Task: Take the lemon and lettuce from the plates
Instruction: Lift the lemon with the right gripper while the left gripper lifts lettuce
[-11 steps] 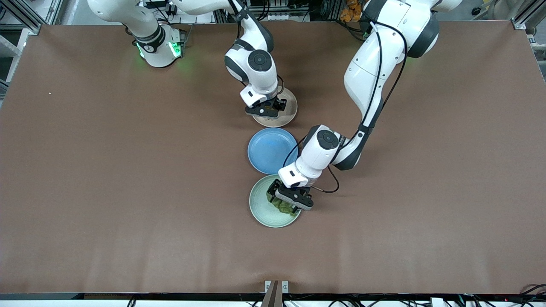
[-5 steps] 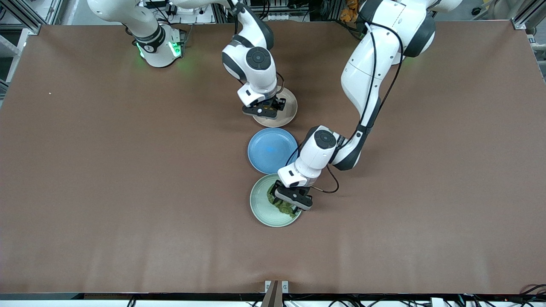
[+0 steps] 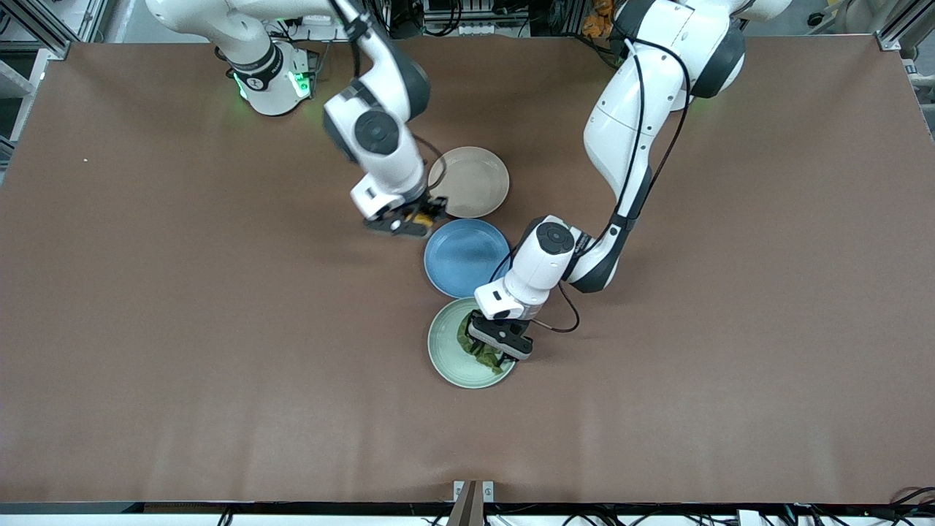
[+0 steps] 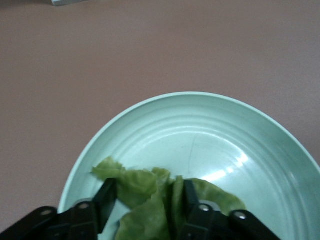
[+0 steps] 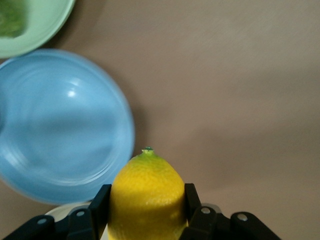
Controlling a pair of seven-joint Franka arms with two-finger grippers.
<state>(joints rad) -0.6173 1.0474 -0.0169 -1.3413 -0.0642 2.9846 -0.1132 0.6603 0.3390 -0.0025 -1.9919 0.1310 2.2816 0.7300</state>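
In the middle of the frame, three round shallow plates sat in a row: beige-pink plate (image 3: 473, 180), blue plate (image 3: 464, 256), mint green plate (image 3: 453, 349). The left gripper (image 3: 496, 350) was closing around the wrinkled dark green lettuce leaf (image 4: 150, 200) over the mint plate. Upper middle, the right gripper (image 3: 405, 220) squeezed the small yellow lemon (image 5: 147, 197) above the brown table (image 3: 182, 329).

1. The right gripper (image 3: 406, 220) is up in the air, over the table by the blue plate (image 3: 464, 257). It squeezes the lemon (image 5: 147, 199).
2. The left gripper (image 3: 495, 346) is low over the green plate (image 3: 447, 350). Its fingers (image 4: 106, 195) are closing around the lettuce (image 4: 150, 200).
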